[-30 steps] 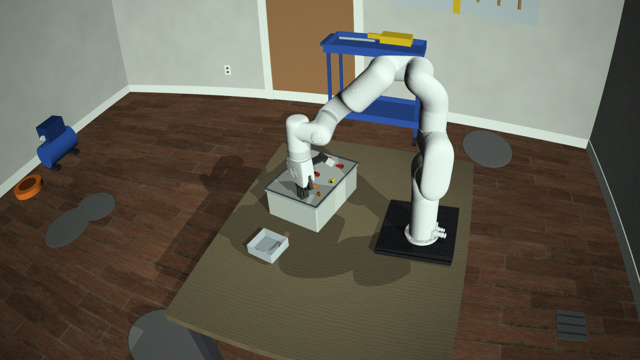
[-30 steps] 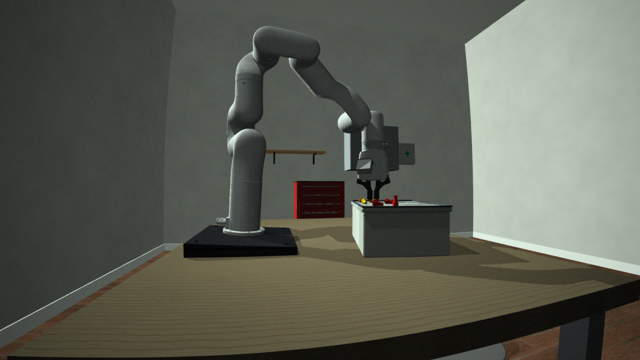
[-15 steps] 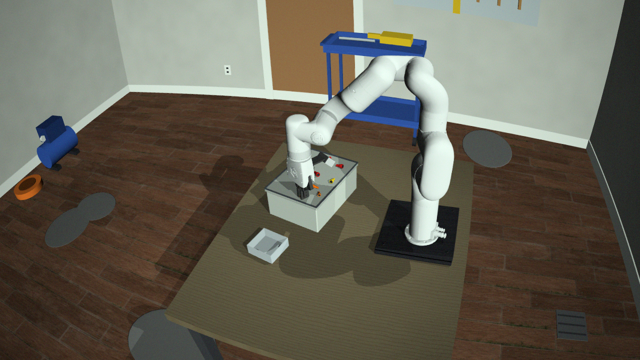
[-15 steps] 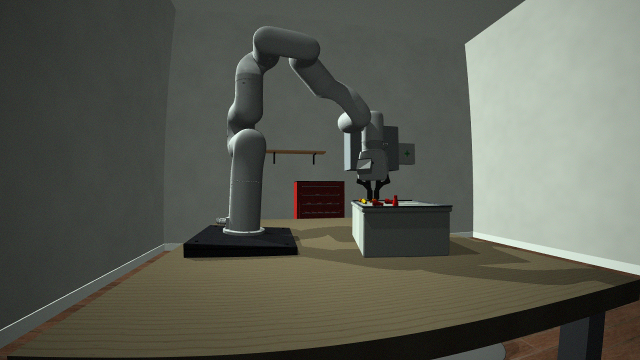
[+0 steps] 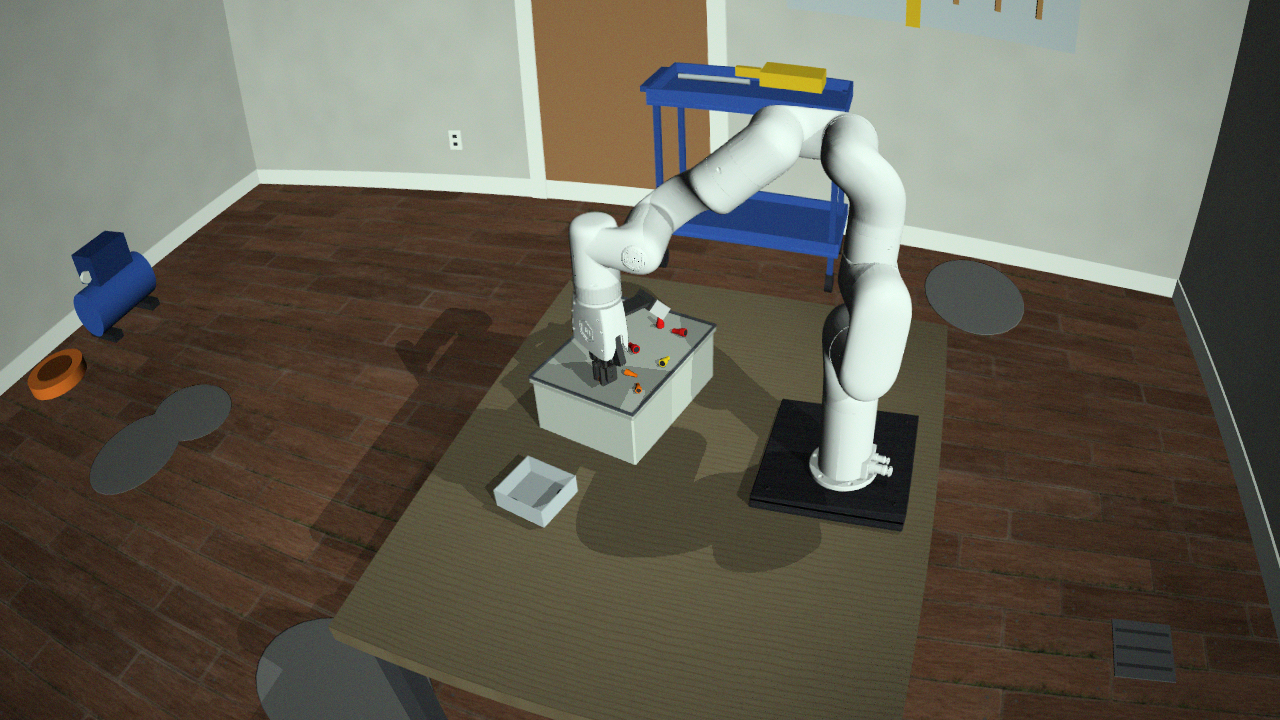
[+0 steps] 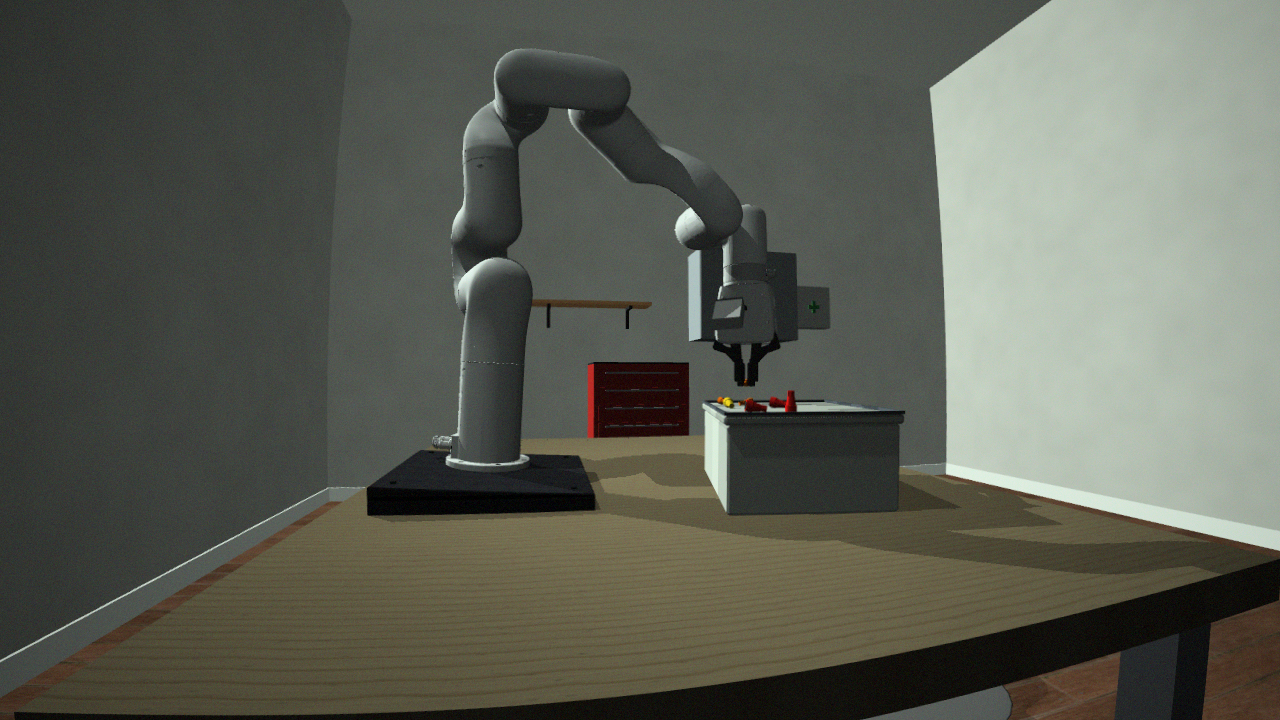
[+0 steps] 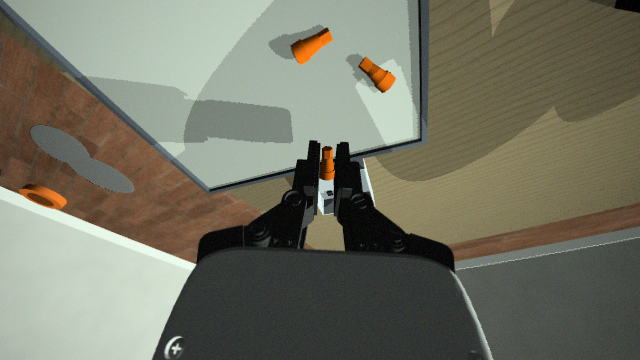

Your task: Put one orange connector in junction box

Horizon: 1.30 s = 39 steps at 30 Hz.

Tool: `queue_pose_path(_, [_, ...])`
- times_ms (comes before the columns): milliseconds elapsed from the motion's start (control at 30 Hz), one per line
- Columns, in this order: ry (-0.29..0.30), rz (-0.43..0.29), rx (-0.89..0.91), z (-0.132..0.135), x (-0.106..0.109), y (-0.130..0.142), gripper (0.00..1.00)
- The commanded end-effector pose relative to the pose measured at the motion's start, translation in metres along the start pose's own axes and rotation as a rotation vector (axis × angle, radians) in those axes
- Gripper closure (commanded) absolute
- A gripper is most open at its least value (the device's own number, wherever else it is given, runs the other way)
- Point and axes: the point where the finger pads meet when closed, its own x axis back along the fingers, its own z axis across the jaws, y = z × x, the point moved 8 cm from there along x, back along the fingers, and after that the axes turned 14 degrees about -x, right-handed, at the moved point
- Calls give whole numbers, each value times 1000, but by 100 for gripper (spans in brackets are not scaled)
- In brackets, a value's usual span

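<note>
Pincer (image 7: pixel 327 155) nearly closed, clamped on an orange connector (image 7: pixel 327 164) and raised off the tool case lid (image 7: pixel 240 65). Two more orange connectors ahead of the pincer on the lid — one (image 7: pixel 311 46) farther in, one (image 7: pixel 377 74) near the lid's edge. Red connectors (image 5: pixel 679 331) and a yellow connector (image 5: pixel 663 361) beyond those, none blocking. Junction box (image 5: pixel 535 489) down on the surface (image 5: pixel 626 582) beside the case, well apart from the pincer — nothing visible inside.
</note>
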Motion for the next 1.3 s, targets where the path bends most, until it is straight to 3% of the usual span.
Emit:
queue_pose_path(0, [-2, -3, 0, 0, 23, 1, 98])
queue_pose_path(200, [-2, -3, 0, 0, 40, 1, 98])
queue_pose_path(833, [-2, -3, 0, 2, 42, 6, 98])
queue_pose_path(1000, [-2, -3, 0, 14, 42, 32, 98])
queue_pose_path(1267, [-2, -3, 0, 45, 42, 97, 98])
